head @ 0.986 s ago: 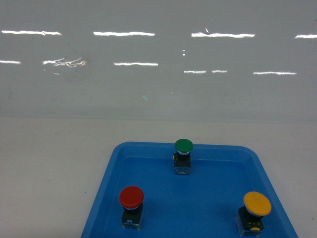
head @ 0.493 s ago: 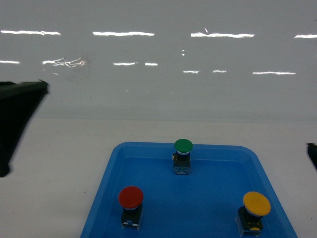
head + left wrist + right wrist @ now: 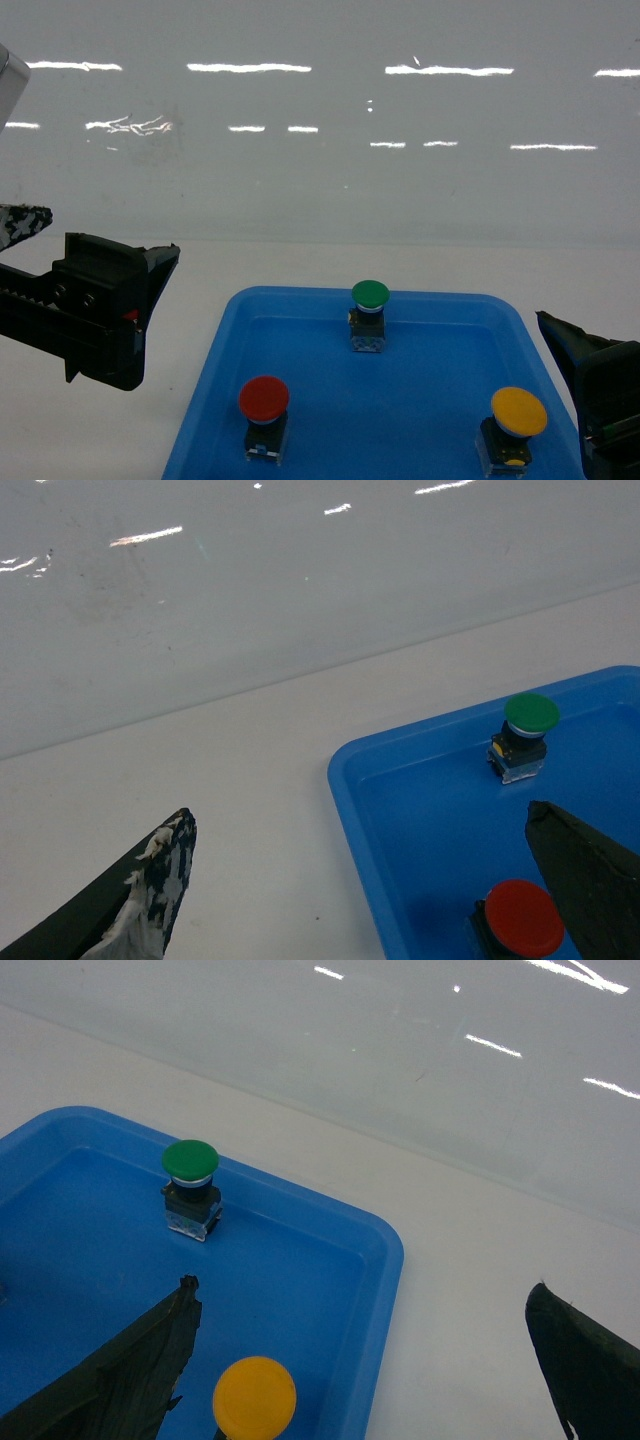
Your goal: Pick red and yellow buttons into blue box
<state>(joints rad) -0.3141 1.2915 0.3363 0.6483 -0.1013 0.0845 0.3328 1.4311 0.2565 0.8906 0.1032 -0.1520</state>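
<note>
The red button (image 3: 264, 398) and the yellow button (image 3: 519, 411) stand upright in a shallow blue tray (image 3: 300, 295), red at front left, yellow at front right. My left gripper (image 3: 108, 236) hovers open left of the tray. In the left wrist view the left gripper (image 3: 358, 815) straddles the tray's left rim, with the red button (image 3: 523, 918) just inside its right finger. My right gripper (image 3: 600, 390) is at the tray's right edge. In the right wrist view the right gripper (image 3: 362, 1285) is open, the yellow button (image 3: 254, 1397) near its left finger. The blue box is out of view.
A green button (image 3: 370, 293) stands at the back middle of the tray, also seen as the green button (image 3: 530, 712) and the green button (image 3: 190, 1159) in the wrist views. The tray lies on a white table (image 3: 100, 420) before a glossy grey wall (image 3: 320, 150).
Both grippers have come into the head view: the left swung in from the left edge toward the tray, the right came down at the lower right. The buttons have not moved.
</note>
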